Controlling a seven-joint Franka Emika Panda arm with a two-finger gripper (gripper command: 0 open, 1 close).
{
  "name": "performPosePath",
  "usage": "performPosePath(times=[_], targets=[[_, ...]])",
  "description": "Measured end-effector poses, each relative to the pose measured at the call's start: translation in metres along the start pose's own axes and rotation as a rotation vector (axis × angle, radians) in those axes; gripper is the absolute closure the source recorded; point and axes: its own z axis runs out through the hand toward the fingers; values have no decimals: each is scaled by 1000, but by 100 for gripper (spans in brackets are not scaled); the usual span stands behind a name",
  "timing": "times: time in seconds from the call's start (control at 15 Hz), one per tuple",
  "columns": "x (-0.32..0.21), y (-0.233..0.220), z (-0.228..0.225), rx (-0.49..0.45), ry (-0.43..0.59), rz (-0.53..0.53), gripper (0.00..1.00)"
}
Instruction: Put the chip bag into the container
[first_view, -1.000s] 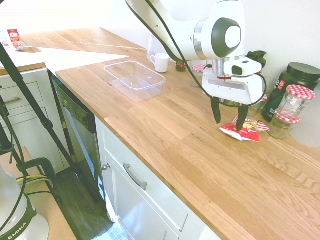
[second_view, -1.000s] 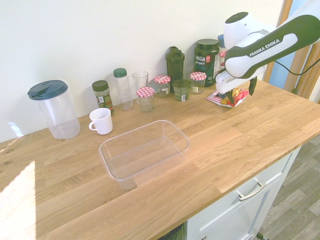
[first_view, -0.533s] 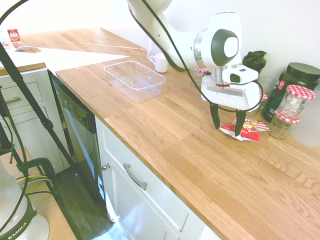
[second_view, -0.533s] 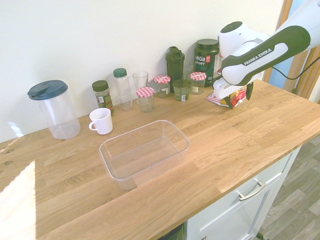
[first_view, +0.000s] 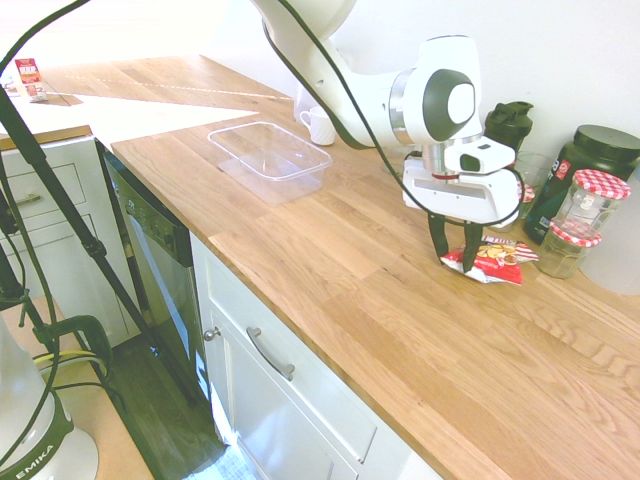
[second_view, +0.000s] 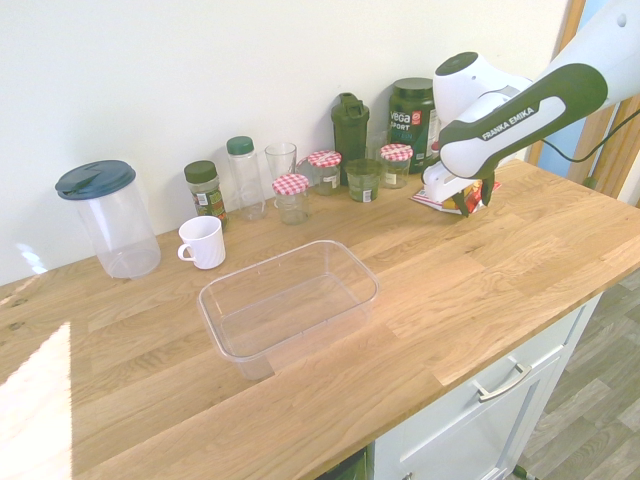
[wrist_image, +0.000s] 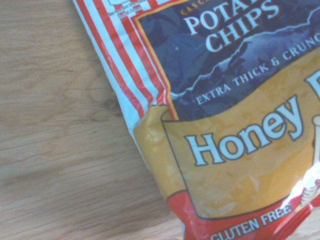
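Below the gripper (first_view: 455, 258), its fingers partly apart, the bag (wrist_image: 240, 115) reads "POTATO CHIPS", "Honey", "GLUTEN FREE".

White arm, bent at its joints; gripper (first_view: 455, 258) low, directed downward, its two dark fingers (first_view: 472, 247) parted.

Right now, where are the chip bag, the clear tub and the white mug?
Chip bag (wrist_image: 240, 150): wrist view, on the tan banner of its printed front.
Clear tub (second_view: 228, 355): second exterior view, on its rim.
White mug (second_view: 207, 244): second exterior view, on the side of its body.
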Motion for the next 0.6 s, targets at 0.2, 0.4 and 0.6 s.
performPosePath(times=[0.2, 0.4, 0.6], targets=[[1, -1, 2, -1, 5, -1, 100], [3, -4, 5, -6, 13, -7, 100], [2, -6, 5, -6, 15, -11, 100]])
